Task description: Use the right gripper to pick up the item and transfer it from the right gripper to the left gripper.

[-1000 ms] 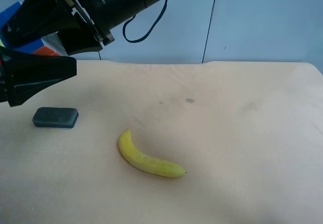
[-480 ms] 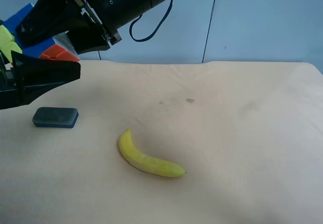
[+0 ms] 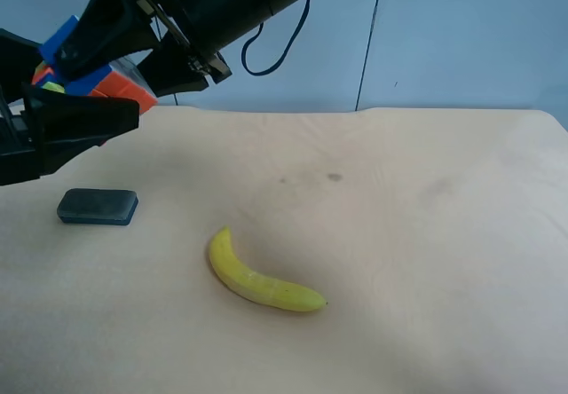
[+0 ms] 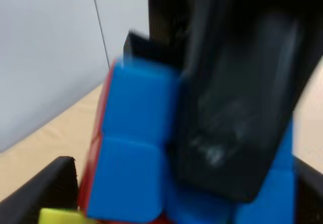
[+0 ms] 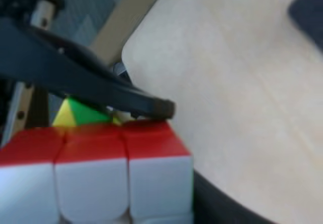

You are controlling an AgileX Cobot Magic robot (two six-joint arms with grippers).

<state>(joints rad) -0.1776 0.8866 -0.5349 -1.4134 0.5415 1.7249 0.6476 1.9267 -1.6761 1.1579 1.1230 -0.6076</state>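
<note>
The item point(image 3: 114, 89), a small puzzle cube, hangs above the table's far corner at the exterior high view's left. My right gripper point(image 3: 111, 61), on the cable-trailing arm coming down from the top, is shut on it. My left gripper point(image 3: 55, 88) comes in from the left edge, its wedge fingers point(image 3: 84, 121) standing above and below the cube. In the right wrist view a left finger point(image 5: 91, 85) lies against the red and white item point(image 5: 96, 176). The left wrist view shows the item's blue face point(image 4: 131, 158) partly covered by a black right finger point(image 4: 237, 108).
A yellow banana point(image 3: 259, 280) lies on the beige table point(image 3: 426, 234) left of the middle. A dark flat block point(image 3: 98, 206) rests near the left edge, below the two grippers. A pale blue wall stands behind the table.
The right arm has carried the cube a little to the right and lower. The left gripper's fingers have narrowed around the cube.
</note>
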